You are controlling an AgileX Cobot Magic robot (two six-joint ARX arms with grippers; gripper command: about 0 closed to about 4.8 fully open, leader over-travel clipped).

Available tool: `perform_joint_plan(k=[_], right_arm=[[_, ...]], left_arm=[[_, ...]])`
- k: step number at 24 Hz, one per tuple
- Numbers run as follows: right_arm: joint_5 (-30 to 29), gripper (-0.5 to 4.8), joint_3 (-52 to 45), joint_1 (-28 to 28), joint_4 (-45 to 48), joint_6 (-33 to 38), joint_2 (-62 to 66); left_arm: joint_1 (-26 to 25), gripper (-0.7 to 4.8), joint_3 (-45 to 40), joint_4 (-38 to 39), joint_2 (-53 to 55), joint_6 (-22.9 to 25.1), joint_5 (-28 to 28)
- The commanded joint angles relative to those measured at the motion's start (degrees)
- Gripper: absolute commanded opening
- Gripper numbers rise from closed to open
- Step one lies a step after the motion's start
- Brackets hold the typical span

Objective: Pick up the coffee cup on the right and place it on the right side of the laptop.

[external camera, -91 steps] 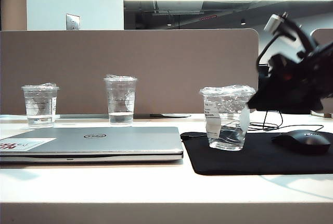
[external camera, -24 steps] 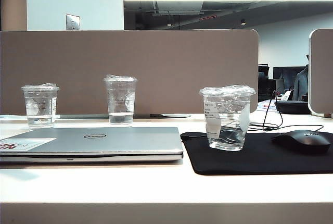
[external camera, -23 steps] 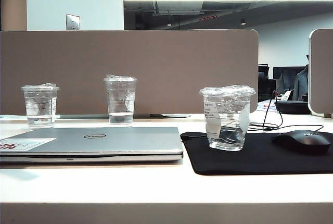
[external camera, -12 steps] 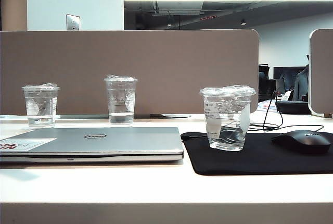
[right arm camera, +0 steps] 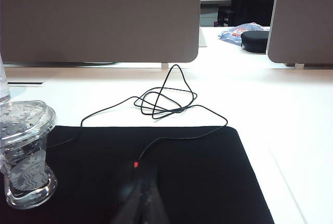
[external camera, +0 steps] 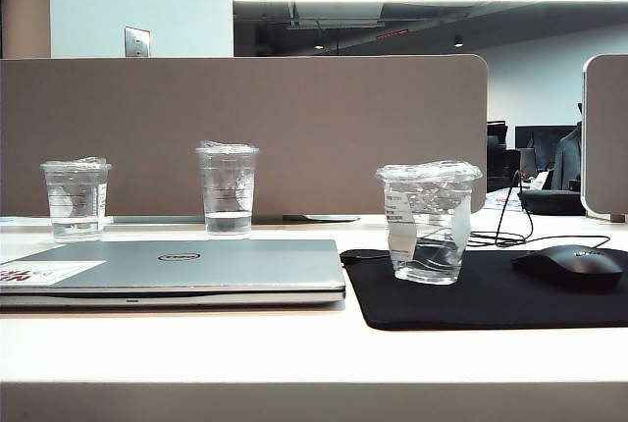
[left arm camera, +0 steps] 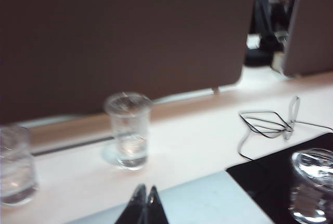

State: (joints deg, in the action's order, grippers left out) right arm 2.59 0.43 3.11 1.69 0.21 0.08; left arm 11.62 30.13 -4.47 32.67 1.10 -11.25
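Cup [external camera: 429, 221], the short wide one with crinkled film on top and a white label on its side, stands upright on the black mat [external camera: 491, 294], just to the right of the laptop [external camera: 186, 270] and apart from it. A little water sits in its bottom. The laptop lies closed and flat on the pale surface [external camera: 294, 353], logo up, with a white-and-red sticker at its near left corner. A black mouse [external camera: 569, 267] rests on the mat to the right of the cup, well clear of it, and its thin cable [right arm camera: 161, 101] loops loosely on the surface behind the mat. Two more clear cups stand behind the laptop near the grey divider [external camera: 245, 128]: a tall cup [external camera: 227, 189] near the middle and a left cup [external camera: 76, 198] further out.

Neither arm shows in the exterior view. In the left wrist view the left gripper [left arm camera: 145, 206] is held back short of the laptop, pointing level toward it, its two dark fingertips pressed together with nothing between them; the picture is somewhat blurred. In the right wrist view the right gripper [right arm camera: 143, 203] is held back short of the mat and mouse, pointing level toward them, its fingertips likewise closed together and empty, with the cup off to one side, untouched.
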Motion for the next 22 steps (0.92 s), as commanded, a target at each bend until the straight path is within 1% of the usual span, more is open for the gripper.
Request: perform_joint_plan(k=[1, 3, 5, 8, 11, 12, 13, 15, 17, 20, 21, 22], right_arm=[[0.31, -0.05, -0.35, 0.02, 1.03, 0.04, -0.13], [0.28, -0.05, -0.35, 0.02, 1.05, 0.04, -0.13], [0.28, -0.05, -0.35, 0.02, 1.05, 0.04, -0.13], [0.28, -0.05, -0.35, 0.0, 1.07, 0.04, -0.13], [0.28, -0.05, -0.35, 0.02, 1.07, 0.04, -0.13], [0.28, -0.05, -0.35, 0.0, 1.07, 0.04, -0.13], [0.28, -0.05, -0.35, 0.02, 1.05, 0.04, -0.13], [0.28, -0.05, -0.35, 0.02, 1.05, 0.04, -0.13], [0.28, -0.05, -0.35, 0.02, 1.07, 0.04, -0.13], [0.28, -0.05, -0.35, 0.02, 1.05, 0.04, -0.13], [0.28, -0.05, -0.35, 0.02, 1.05, 0.04, -0.13], [0.28, -0.05, -0.35, 0.02, 1.05, 0.04, -0.13]], left_arm=[[-3.48, -0.06, -5.88, -1.57, -6.88, 2.12, 0.11], [-5.22, -0.06, -9.88, -1.66, -12.07, 2.08, 0.7], [-6.32, -0.06, -13.59, -1.64, -16.96, 1.86, 3.17], [-7.1, -0.06, -18.78, -1.7, -23.12, 1.4, 6.08], [-7.1, -0.06, -22.91, -2.14, -26.73, 1.36, 7.58], [-7.1, -0.06, -23.93, -2.25, -27.47, 0.57, 7.61], [-7.15, -0.06, -25.68, -2.38, -28.57, -2.89, 7.76], [-7.15, -0.06, -28.06, -2.47, -30.18, -4.74, 7.8], [-7.15, -0.06, -29.75, -1.42, -32.04, -4.59, 7.78], [-7.43, -0.06, -29.77, -0.07, -32.5, -3.61, 7.56], [-7.5, -0.06, -29.77, -0.15, -32.5, -0.66, 7.61], [-7.5, -0.06, -29.77, -0.15, -32.5, 0.55, 7.63]])
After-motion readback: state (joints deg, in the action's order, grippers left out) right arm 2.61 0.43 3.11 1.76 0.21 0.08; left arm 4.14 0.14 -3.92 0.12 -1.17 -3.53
